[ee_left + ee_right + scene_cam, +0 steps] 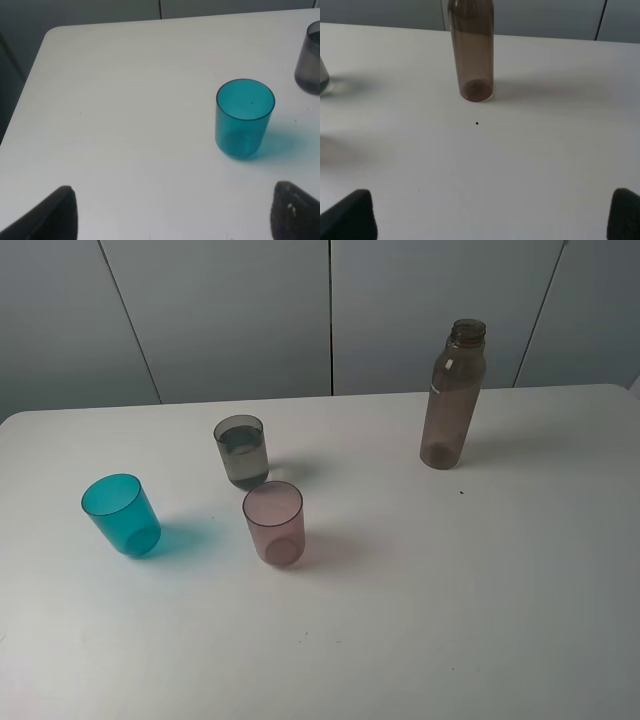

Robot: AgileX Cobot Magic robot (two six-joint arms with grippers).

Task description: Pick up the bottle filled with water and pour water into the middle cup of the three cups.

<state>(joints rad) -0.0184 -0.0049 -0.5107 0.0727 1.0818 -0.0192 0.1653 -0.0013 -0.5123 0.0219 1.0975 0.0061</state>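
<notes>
The tall smoky brown bottle (pixel 452 397) stands upright and capless at the back right of the white table; the right wrist view shows its lower part (pixel 472 50). The smoky grey cup (pixel 241 451) stands between the teal-blue cup (pixel 121 515) and the pink cup (pixel 273 523) and holds clear water. The left wrist view shows the teal-blue cup (pixel 244 118) and the grey cup (pixel 309 60) at the frame's edge. My left gripper (pixel 175 215) is open and empty, short of the teal-blue cup. My right gripper (pixel 490 215) is open and empty, well short of the bottle. Neither arm shows in the exterior high view.
The white table (pixel 450 580) has its far left corner (pixel 55 32) close beyond the teal-blue cup. Grey wall panels (pixel 330 310) stand behind the table. A small dark speck (pixel 477 123) lies on the table in front of the bottle.
</notes>
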